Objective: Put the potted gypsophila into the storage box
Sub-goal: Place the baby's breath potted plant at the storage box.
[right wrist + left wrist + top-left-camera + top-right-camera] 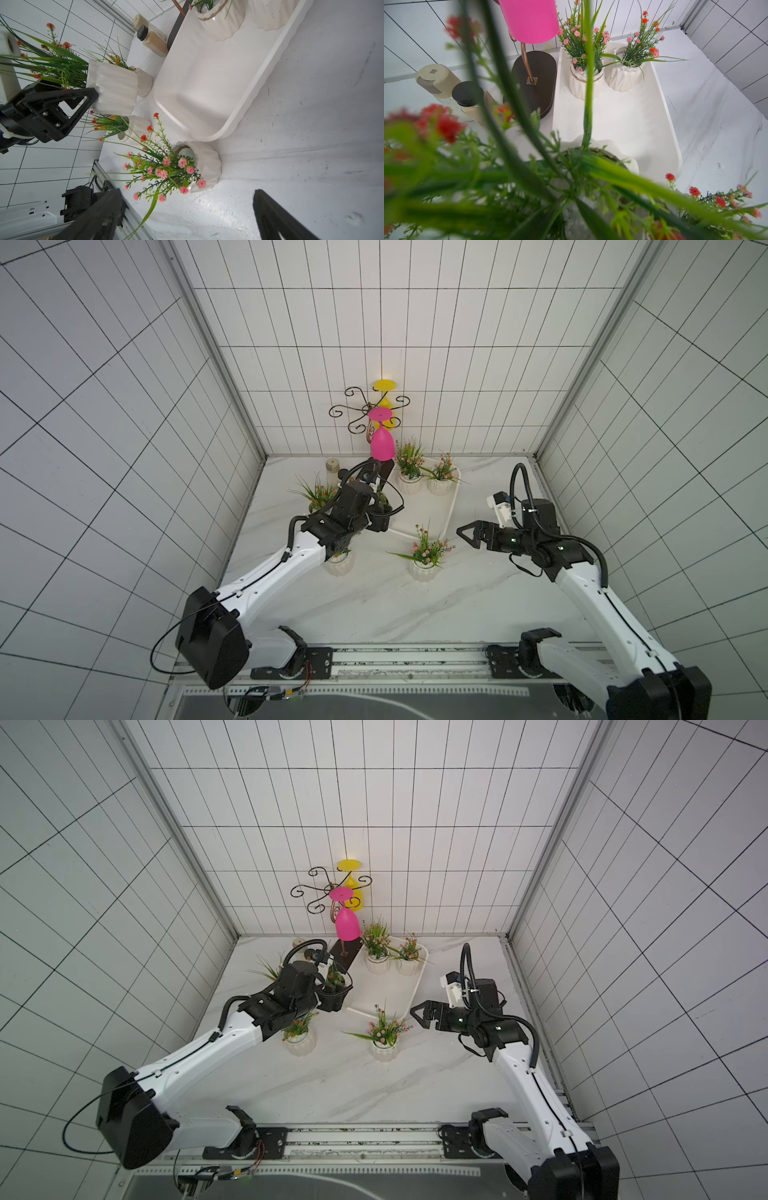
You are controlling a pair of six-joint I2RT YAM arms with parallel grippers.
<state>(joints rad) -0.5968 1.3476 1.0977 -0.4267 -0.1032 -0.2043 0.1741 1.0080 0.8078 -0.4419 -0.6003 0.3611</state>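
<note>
The left gripper (332, 998) is clamping a potted gypsophila (113, 89), probably lifted. The storage box (382, 990) is lying just right in both top views. The right gripper (419, 1013) is gaping.

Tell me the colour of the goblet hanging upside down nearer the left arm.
The goblet is bright pink, seen best in a top view.

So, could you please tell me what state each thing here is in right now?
left hand: shut on a gypsophila pot, raised near the storage box.
right hand: open, holding nothing.
storage box: two pots standing inside.
pink-flowered pot: upright on the table, outside the box.
pink goblet: hanging upside down.
yellow goblet: hanging upside down.
</note>
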